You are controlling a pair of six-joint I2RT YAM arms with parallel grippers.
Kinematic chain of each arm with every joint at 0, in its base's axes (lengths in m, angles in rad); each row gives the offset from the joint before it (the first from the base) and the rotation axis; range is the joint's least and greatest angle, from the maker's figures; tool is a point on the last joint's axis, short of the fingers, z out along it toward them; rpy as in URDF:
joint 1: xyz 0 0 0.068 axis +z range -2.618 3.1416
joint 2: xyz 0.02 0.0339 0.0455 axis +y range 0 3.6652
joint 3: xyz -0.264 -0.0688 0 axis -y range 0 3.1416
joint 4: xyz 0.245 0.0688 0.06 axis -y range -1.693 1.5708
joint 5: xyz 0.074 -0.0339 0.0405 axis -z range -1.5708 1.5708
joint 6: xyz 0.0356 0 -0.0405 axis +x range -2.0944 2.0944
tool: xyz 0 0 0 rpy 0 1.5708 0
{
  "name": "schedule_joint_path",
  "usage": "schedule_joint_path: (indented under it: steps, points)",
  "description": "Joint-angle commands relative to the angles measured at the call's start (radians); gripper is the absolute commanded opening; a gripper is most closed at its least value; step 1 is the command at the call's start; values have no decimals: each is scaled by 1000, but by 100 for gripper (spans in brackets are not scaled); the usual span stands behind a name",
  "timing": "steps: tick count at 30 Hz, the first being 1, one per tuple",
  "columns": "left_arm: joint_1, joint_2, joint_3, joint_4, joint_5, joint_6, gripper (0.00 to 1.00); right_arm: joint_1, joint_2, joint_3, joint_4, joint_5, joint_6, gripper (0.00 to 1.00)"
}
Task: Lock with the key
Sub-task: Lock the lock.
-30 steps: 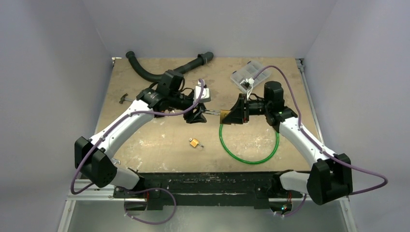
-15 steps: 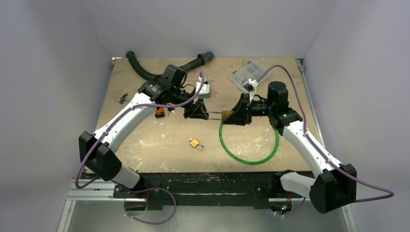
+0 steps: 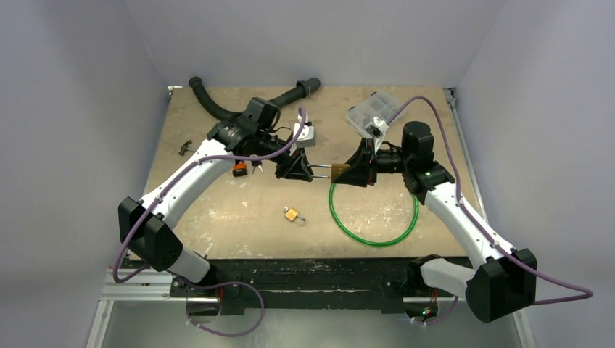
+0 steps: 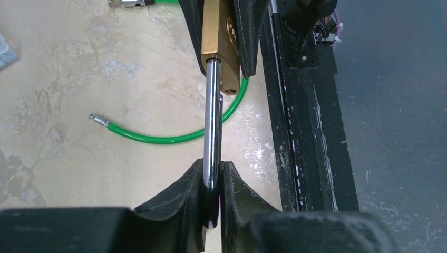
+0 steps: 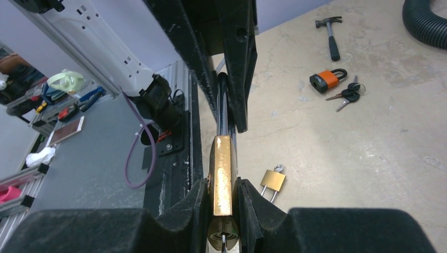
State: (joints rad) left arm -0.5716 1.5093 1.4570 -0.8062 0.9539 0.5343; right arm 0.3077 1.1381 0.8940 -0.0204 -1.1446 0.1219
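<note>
A brass padlock [image 3: 338, 172] with a long chrome shackle [image 3: 321, 172] hangs in the air between my two grippers, above the middle of the table. My left gripper [image 4: 212, 179] is shut on the far end of the shackle [image 4: 212, 121]. My right gripper [image 5: 222, 197] is shut on the flat sides of the brass body [image 5: 222, 174]. A key [image 5: 223, 241] sticks in the keyhole at the body's near end, between my right fingers. In the top view the left gripper [image 3: 308, 171] and the right gripper [image 3: 342, 175] face each other.
A small brass padlock [image 3: 292, 214] lies on the table below the grippers. An orange padlock [image 3: 238, 169] with a bunch of keys [image 5: 347, 96] lies under the left arm. A green cable loop [image 3: 373, 241], a hammer [image 3: 187, 148], a black hose [image 3: 217, 109] and a clear box [image 3: 370, 110] are around.
My left arm has moved back a little, uncovering the orange padlock. Both grippers with the padlock shifted slightly; in the last half second almost nothing moved.
</note>
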Motion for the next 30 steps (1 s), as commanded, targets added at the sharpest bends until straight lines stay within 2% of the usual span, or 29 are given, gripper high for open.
schedule_joint_path:
  steps: [1, 5, 16, 30]
  points:
    - [-5, -4, 15, -11, 59, 4, 10, 9, -36, 66, 110, 13, -17, 0]
    - [-7, 2, 26, -13, 80, -12, 0, 23, -42, 66, 121, 28, -32, 0]
    - [-47, 11, 30, 61, 125, -111, 0, 108, -36, 71, 135, 86, -79, 0]
    - [-95, -1, 7, 299, 121, -305, 0, 200, 7, 60, 144, 91, -99, 0]
